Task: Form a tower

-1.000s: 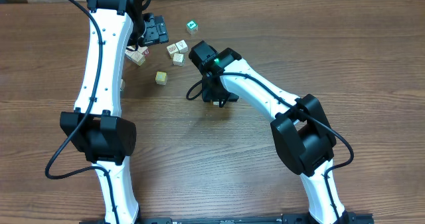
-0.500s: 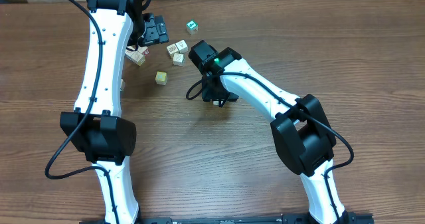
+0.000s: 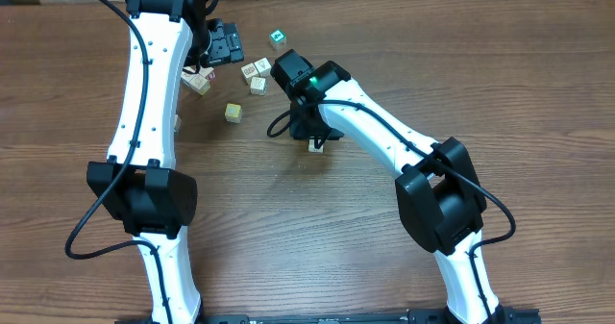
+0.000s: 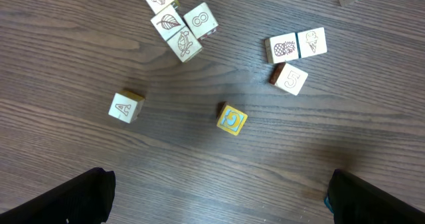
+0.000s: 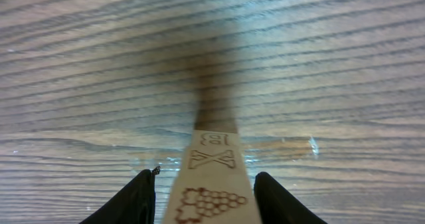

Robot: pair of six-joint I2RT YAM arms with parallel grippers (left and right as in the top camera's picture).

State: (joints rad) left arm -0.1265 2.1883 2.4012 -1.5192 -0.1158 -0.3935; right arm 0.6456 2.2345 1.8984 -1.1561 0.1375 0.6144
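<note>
The tower (image 5: 211, 177) is a narrow upright stack of pale wooden cubes, seen from above in the right wrist view, with a grape picture and an X on its faces. It stands on the table, and in the overhead view only its top (image 3: 314, 145) peeks out below the right arm. My right gripper (image 5: 204, 181) straddles the tower's upper part, open, with a thin gap on each side. My left gripper (image 4: 216, 187) hangs wide open and empty above bare wood near the loose cubes; overhead it (image 3: 226, 45) is left of centre, near the top.
Loose cubes lie at the back: a yellow one (image 4: 232, 119), an A cube (image 4: 126, 107), a cluster (image 4: 176, 24), a trio (image 4: 295, 51) and a green-marked one (image 3: 278, 38). The left arm (image 3: 144, 93) runs along the table's left side.
My right gripper has shifted a little up and toward the back, uncovering the tower's top in the overhead view. Its jaws have narrowed slightly. The left arm has not moved.
</note>
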